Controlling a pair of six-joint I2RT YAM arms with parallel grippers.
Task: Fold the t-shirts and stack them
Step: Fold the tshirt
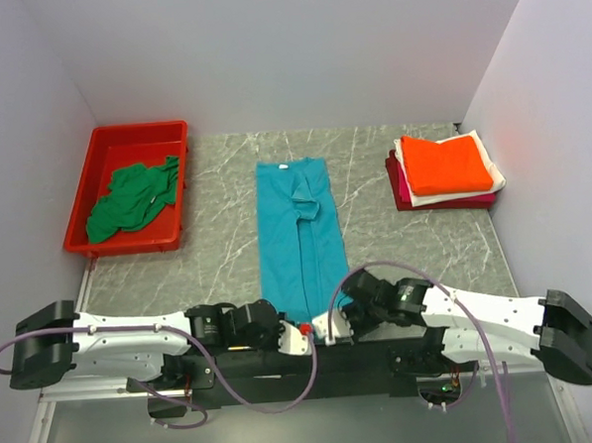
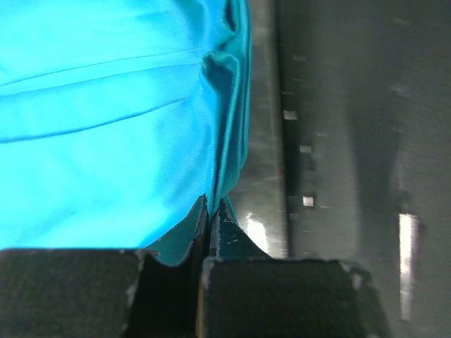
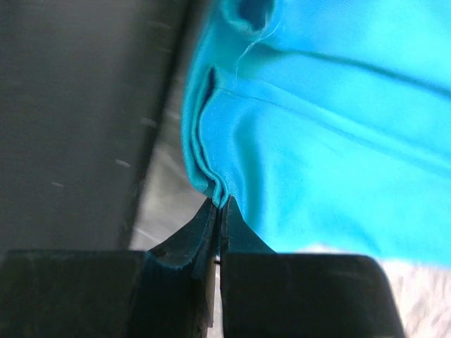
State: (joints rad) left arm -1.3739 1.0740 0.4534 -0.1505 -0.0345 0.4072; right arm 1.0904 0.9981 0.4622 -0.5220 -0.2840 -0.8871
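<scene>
The teal t-shirt [image 1: 297, 231] lies as a long narrow strip down the middle of the table, sleeves folded in. My left gripper [image 1: 278, 327] is shut on its near left corner, seen pinched between the jaws in the left wrist view [image 2: 211, 204]. My right gripper [image 1: 333, 324] is shut on its near right corner, pinched in the right wrist view [image 3: 223, 203]. A dark green t-shirt [image 1: 131, 198] lies crumpled in the red bin. Folded orange [image 1: 449, 162], white [image 1: 489, 187] and magenta [image 1: 406, 191] t-shirts form a stack at the back right.
The red plastic bin [image 1: 86, 193] stands at the back left. White walls close in the table on the left, back and right. The arms' bases and cables run along the near edge.
</scene>
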